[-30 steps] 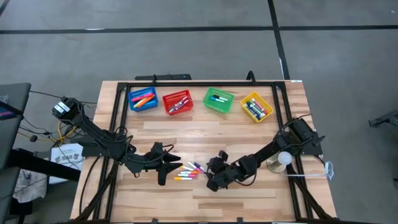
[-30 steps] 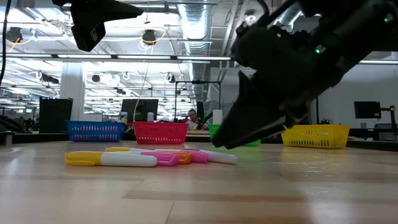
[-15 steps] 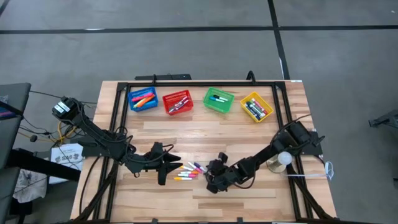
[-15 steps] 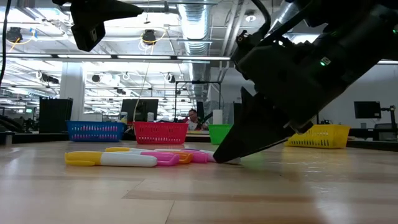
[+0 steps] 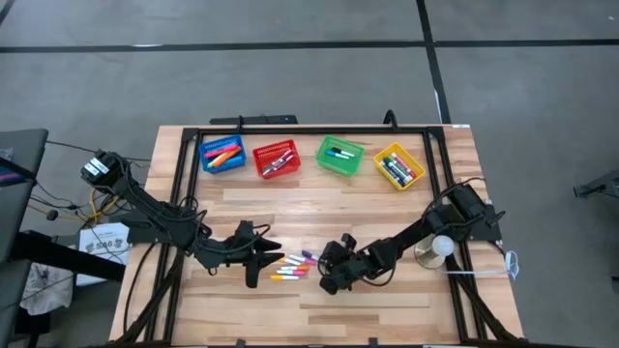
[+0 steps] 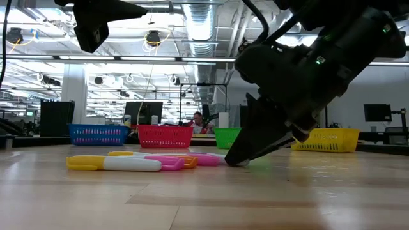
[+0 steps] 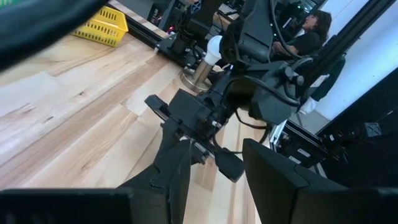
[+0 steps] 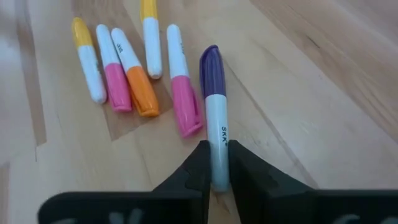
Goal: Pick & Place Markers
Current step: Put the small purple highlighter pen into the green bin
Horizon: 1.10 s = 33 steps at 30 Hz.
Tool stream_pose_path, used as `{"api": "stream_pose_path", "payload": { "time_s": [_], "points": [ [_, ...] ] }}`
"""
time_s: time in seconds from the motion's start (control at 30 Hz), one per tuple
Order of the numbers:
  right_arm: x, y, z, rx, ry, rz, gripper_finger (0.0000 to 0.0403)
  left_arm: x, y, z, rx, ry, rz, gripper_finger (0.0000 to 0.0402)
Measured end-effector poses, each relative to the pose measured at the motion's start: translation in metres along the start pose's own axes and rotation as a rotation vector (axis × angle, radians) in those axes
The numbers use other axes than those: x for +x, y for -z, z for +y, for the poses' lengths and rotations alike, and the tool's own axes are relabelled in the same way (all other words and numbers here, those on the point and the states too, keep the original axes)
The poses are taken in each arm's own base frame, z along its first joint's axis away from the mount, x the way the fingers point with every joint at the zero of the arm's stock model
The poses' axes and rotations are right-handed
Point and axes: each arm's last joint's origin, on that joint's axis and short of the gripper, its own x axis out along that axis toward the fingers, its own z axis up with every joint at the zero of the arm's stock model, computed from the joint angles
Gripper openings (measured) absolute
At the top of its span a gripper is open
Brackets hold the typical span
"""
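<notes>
Several markers (image 5: pixel 293 266) lie side by side on the wooden table (image 5: pixel 387 208), near its front middle. In the right wrist view they show white bodies with yellow, pink and orange caps (image 8: pixel 140 93). Rightmost lies a purple-capped marker (image 8: pixel 214 106), and my right gripper (image 8: pixel 216 171) is shut on it. In the low view the right gripper's tips (image 6: pixel 235 160) are down at the table by the markers' right end. My left gripper (image 5: pixel 259 259) hangs open just left of the markers, above the table, holding nothing. My right gripper pinches the purple-capped marker's white body near its uncapped end (image 8: pixel 217 163) between its two fingers. The fingers slant down from the table's right, roughly in line with the marker. The marker lies flat on the table with its purple cap (image 8: pixel 210 62) pointing away from the gripper.
Four small baskets stand in a row at the far edge: blue (image 5: pixel 222 155), red (image 5: pixel 276 159), green (image 5: pixel 339 155) and yellow (image 5: pixel 399 166), each with markers inside. A white round object on a base (image 5: pixel 437 248) stands by the right arm. Bare wood lies between baskets and markers.
My right gripper has tipped down a little onto the right end of the marker cluster, rolled slightly, and shut on the purple-capped marker. The markers lie where they were.
</notes>
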Motion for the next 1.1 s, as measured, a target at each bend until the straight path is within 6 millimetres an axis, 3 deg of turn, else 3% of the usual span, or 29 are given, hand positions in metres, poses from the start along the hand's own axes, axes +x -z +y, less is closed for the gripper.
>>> {"api": "stream_pose_path", "payload": {
  "time_s": [0.13, 0.27, 0.67, 1.1],
  "points": [
    [-0.006, -0.005, -0.002, -0.006, -0.005, 0.013, 0.0015, 0.0, 0.0, 0.0, 0.0, -0.001, 0.0, 0.0144],
    [-0.017, -0.018, -0.004, 0.013, 0.0, -0.03, 0.002, 0.0, 0.0, 0.0, 0.001, -0.001, 0.0, 0.0144],
    [-0.079, -0.074, -0.013, 0.049, 0.021, -0.262, 0.0014, 0.0, 0.001, -0.001, -0.002, 0.032, 0.027, 0.0144],
    [-0.143, -0.124, -0.075, 0.049, 0.147, -0.304, 0.0018, 0.0, 0.001, -0.001, -0.064, 0.048, 0.041, 0.0144]
  ]
}}
